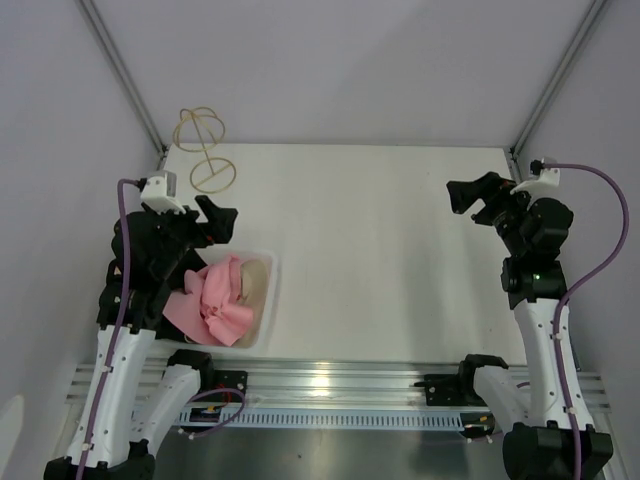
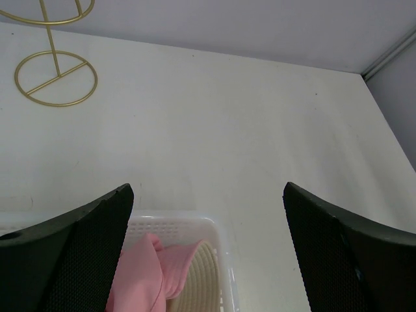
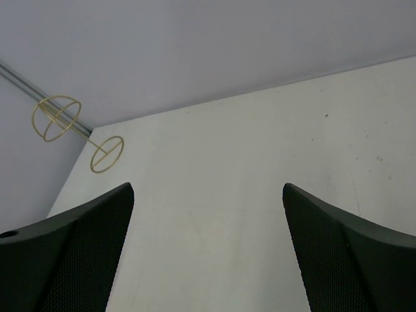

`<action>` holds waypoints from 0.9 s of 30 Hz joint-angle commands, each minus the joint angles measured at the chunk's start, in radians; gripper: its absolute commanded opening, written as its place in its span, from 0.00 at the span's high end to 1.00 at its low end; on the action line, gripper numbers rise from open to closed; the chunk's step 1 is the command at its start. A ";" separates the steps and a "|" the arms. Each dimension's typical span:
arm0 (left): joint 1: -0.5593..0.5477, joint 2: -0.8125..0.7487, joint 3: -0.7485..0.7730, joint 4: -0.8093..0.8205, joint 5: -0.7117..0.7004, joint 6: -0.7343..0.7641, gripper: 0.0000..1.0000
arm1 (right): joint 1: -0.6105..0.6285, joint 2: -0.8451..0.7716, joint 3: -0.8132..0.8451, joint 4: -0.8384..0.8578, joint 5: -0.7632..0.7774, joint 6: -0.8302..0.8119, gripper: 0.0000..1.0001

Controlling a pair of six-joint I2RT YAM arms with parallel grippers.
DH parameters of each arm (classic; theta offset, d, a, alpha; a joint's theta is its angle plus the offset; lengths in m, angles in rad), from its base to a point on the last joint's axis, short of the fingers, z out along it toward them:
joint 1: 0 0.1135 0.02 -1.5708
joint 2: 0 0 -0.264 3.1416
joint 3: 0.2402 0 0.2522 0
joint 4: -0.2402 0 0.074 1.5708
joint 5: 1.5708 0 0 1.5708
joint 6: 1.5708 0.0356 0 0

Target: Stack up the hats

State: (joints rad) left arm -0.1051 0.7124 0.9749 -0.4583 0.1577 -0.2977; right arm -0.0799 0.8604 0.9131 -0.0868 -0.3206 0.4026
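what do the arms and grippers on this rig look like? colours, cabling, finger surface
Left arm and right arm match: white lower links, black upper joints. A purple cable loops to a white wrist module on each. Fingers are broad, black, finely dotted. Small green light on the right arm.

Gold wire stand point(image 1: 208, 150) at the table's point(image 1: 380, 250) far left corner, white perforated tray point(image 2: 185, 227) near-left.

One tray point(image 1: 271, 308) holds one beige hat point(image 1: 257, 280) and bunched pink hats point(image 1: 214, 300), their number unclear. One gold wire stand point(image 2: 57, 77) stands beyond the tray.
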 commanded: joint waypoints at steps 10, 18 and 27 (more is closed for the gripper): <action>0.010 0.351 0.330 0.098 -0.129 -0.139 0.01 | 0.040 0.144 -0.027 0.237 -0.147 0.015 0.00; 0.012 0.751 0.579 0.144 -0.299 -0.120 0.01 | 0.043 0.120 -0.005 0.136 -0.114 -0.073 0.01; 0.048 1.105 0.821 0.156 -0.443 -0.095 0.01 | 0.045 0.084 -0.022 0.142 -0.124 -0.136 0.01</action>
State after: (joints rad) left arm -0.0780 1.7615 1.6810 -0.3435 -0.2031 -0.4091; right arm -0.0402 0.9516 0.8883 0.0280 -0.4301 0.3096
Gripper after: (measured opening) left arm 0.994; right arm 0.993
